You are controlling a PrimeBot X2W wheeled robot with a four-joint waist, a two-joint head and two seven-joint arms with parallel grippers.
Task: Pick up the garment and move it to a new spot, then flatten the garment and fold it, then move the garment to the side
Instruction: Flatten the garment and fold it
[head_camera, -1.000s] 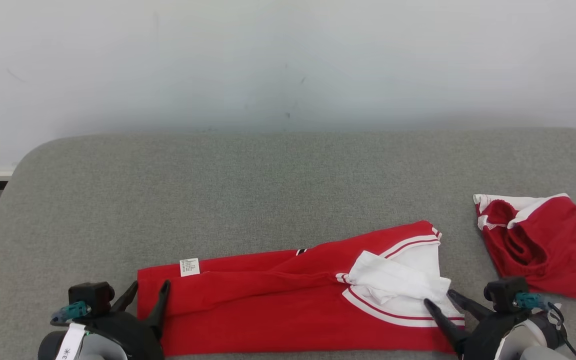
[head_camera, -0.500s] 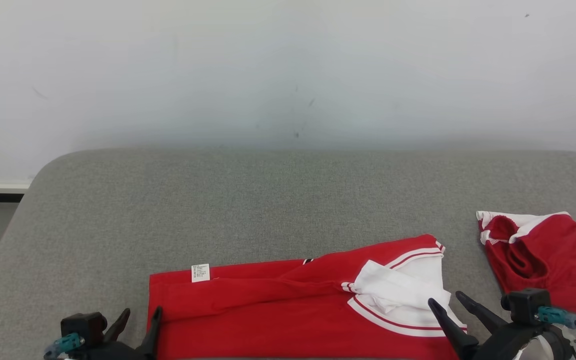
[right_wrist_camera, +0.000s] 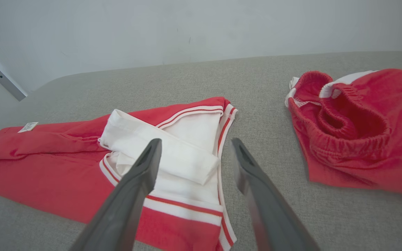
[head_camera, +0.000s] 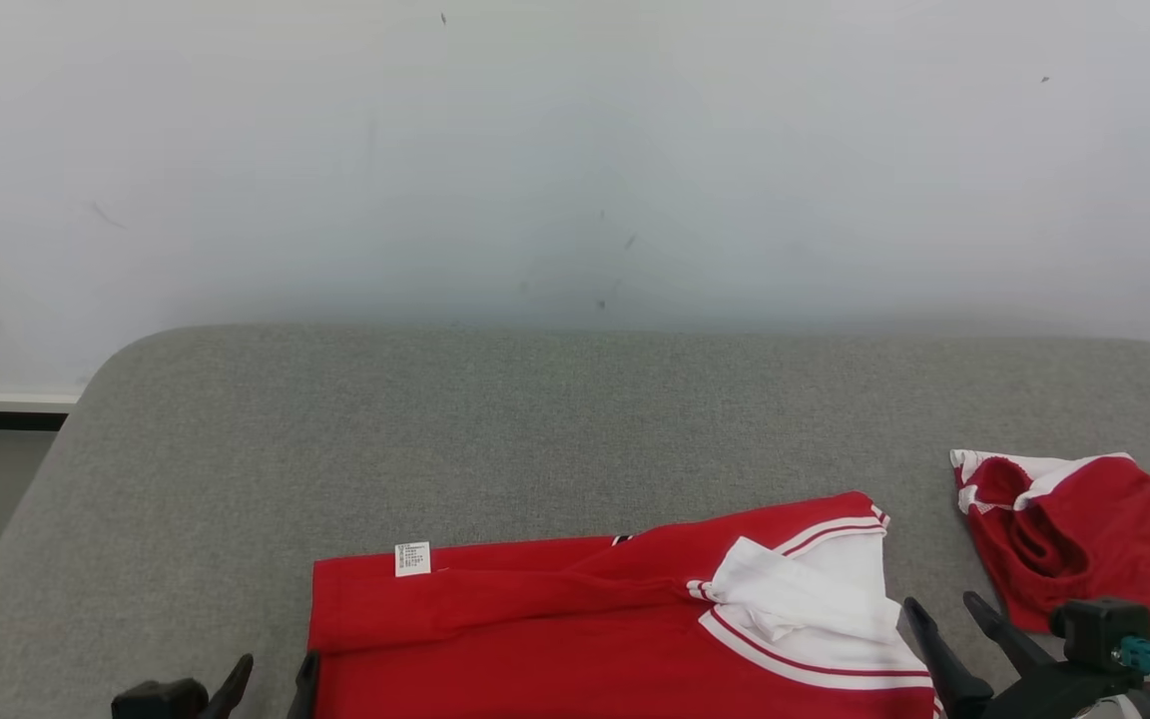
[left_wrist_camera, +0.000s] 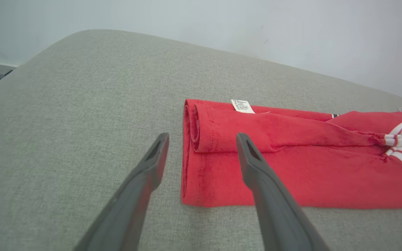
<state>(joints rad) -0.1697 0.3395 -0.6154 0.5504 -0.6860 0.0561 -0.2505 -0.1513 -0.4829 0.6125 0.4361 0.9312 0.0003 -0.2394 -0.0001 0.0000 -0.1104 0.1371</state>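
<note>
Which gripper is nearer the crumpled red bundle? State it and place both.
Right. The right gripper sits open just beside the crumpled red bundle, on its left; the left gripper is open at the folded garment's far end, across from it.

The bottom edge of the head view cuts off the near side of the red garment (head_camera: 555, 639). It cuts the left gripper (head_camera: 276, 661) too, so just two finger tips peek up, and the right gripper (head_camera: 940, 601) loses its lower part. The words on the little white label (head_camera: 412, 558) are too small to read. In the right wrist view, the other red clothes (right_wrist_camera: 361, 139) run off the right edge.
</note>
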